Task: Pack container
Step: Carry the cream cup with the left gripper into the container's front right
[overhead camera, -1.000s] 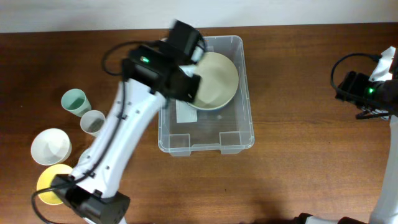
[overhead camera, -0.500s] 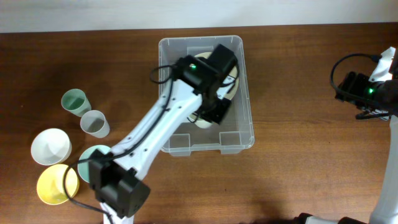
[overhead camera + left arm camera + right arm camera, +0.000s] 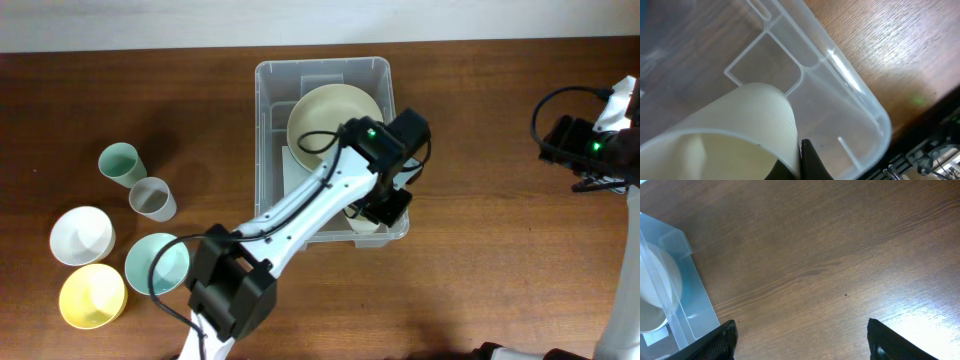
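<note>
The clear plastic container (image 3: 265,120) stands mid-table with a wide cream bowl (image 3: 335,118) in its far half. My left gripper (image 3: 388,205) is over the container's near right corner, shut on the wall of a cream cup (image 3: 364,224). In the left wrist view the cup (image 3: 730,120) fills the lower left, pinched between the fingers (image 3: 799,161), with the container's corner rim (image 3: 860,95) just beyond it. My right gripper (image 3: 802,345) is open and empty over bare wood at the far right; its arm (image 3: 590,150) is near the table's right edge.
At the left stand a green cup (image 3: 120,163), a grey cup (image 3: 152,198), a white bowl (image 3: 82,235), a teal bowl (image 3: 157,263) and a yellow bowl (image 3: 92,296). The container's end (image 3: 670,280) shows at the left of the right wrist view.
My left arm has swung from the container's far left, across its middle, to its near right corner with the cream cup. The cream bowl and teal bowl are now uncovered. The right arm has not moved.
</note>
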Tool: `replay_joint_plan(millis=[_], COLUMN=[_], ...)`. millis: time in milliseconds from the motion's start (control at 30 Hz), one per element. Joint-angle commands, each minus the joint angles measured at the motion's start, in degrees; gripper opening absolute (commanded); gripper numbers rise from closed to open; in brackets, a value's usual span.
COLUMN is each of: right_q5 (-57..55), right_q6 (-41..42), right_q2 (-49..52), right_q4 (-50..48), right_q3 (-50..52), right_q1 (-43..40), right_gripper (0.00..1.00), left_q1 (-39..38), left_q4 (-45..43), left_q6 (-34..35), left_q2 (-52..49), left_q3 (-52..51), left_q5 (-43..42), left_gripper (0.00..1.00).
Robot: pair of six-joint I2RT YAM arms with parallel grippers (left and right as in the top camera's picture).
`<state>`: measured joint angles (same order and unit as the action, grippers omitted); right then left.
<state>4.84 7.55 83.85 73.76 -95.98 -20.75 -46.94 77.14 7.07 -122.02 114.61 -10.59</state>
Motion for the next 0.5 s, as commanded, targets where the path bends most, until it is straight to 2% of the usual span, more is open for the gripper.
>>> replay_joint_plan(millis=[0, 167, 333, 467], right_q5=[-0.1, -0.1, -0.1, -0.1], right_q6=[0.4, 0.4, 0.4, 0.4], right_q2=[0.2, 0.2, 0.2, 0.2], right_q4=[0.2, 0.3, 0.3, 0.4], right_q3=[0.2, 0.2, 0.2, 0.2], right_q1=[-0.2, -0.2, -0.2, -0.2], right_gripper=[0.78, 0.78, 0.78, 0.78], left_q1=[0.2, 0.2, 0.5, 2.5], left_q4=[-0.1, -1.1, -0.8, 1.1], left_q6=[-0.5, -0.5, -0.5, -0.5], left_q2=[-0.8, -0.8, -0.5, 0.8], left_q3=[-0.2, -0.2, 0.7, 5.3], left_q5=[-0.8, -0.8, 0.9, 4.4], left_gripper=[0.17, 0.32, 0.33, 0.35])
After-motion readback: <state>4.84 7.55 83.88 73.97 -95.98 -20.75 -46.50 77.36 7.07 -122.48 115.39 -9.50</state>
